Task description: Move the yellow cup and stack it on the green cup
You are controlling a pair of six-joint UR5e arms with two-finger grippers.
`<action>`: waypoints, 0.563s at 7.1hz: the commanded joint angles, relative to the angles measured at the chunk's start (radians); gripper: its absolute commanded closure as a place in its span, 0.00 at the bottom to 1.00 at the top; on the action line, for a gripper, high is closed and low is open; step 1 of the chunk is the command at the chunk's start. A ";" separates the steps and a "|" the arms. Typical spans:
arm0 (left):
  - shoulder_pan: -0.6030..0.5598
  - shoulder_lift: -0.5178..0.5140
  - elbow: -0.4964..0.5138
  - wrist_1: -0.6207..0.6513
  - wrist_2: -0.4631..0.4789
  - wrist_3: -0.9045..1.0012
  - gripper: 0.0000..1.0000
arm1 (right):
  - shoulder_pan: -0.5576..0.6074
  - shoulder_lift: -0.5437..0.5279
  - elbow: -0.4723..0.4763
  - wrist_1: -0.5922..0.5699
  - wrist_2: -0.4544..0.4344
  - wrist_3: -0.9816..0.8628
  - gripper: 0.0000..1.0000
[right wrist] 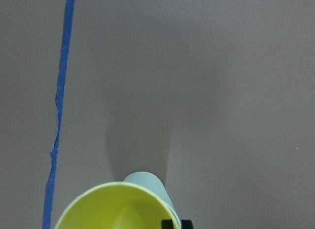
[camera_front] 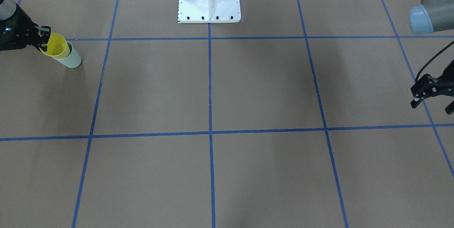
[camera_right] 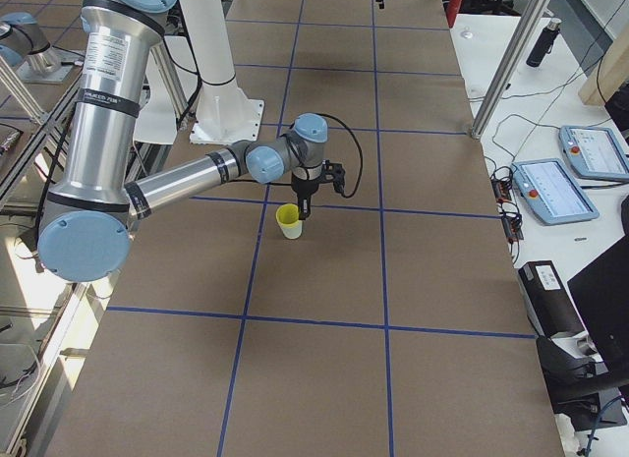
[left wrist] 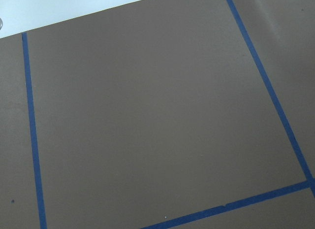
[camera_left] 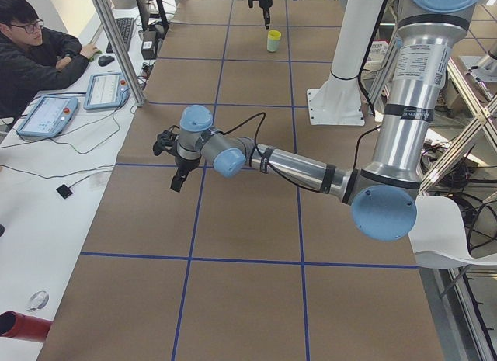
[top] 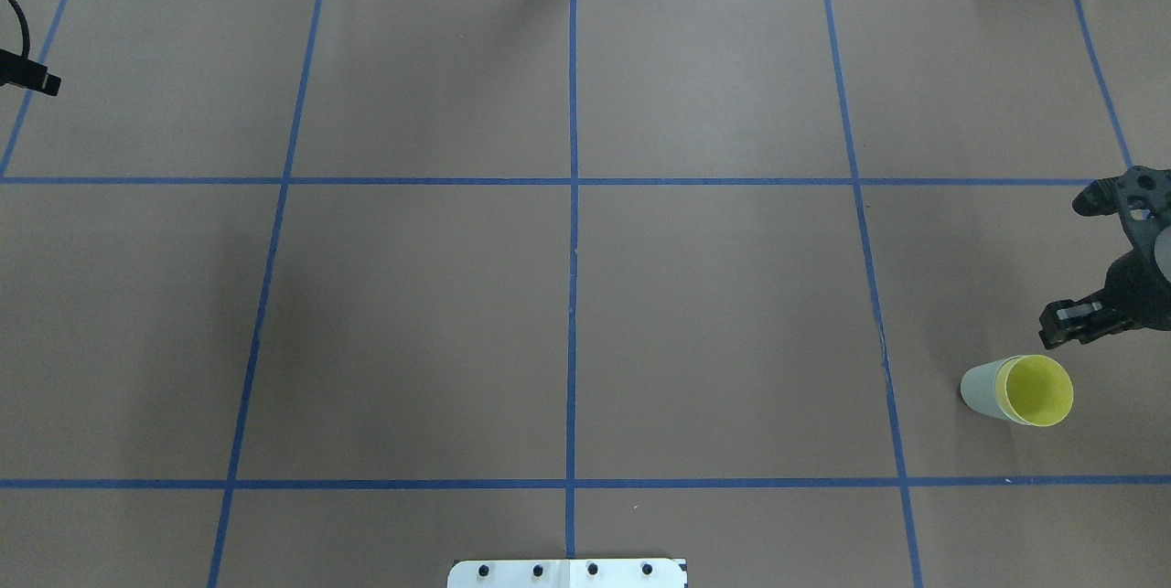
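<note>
A: Whereabouts of the yellow cup (top: 1036, 390)?
B: Seated upright inside the green cup (top: 977, 390), on the bench (top: 412, 323) toward the robot's right end.
A: And against the right jaws?
B: Rim between the two fingertips; touching or not, cannot tell. Partly open, gripping nothing.
A: Left jaws?
B: Far across the bench, likewise parted and empty.

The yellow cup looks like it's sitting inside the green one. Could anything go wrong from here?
Yes. The right gripper is open, but its fingers hang on either side of the rim of the yellow cup; pulling away sideways could catch it and topple the stack. The yellow cup also stands proud of the green cup, so it may be loosely seated.
</note>
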 commanded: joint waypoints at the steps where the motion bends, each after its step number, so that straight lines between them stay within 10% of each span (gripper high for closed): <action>1: -0.024 0.001 0.001 0.013 -0.002 0.001 0.00 | 0.010 0.006 0.009 0.001 0.004 0.001 0.00; 4: -0.155 -0.062 0.018 0.404 0.015 0.369 0.00 | 0.079 0.020 0.001 0.013 0.005 -0.003 0.00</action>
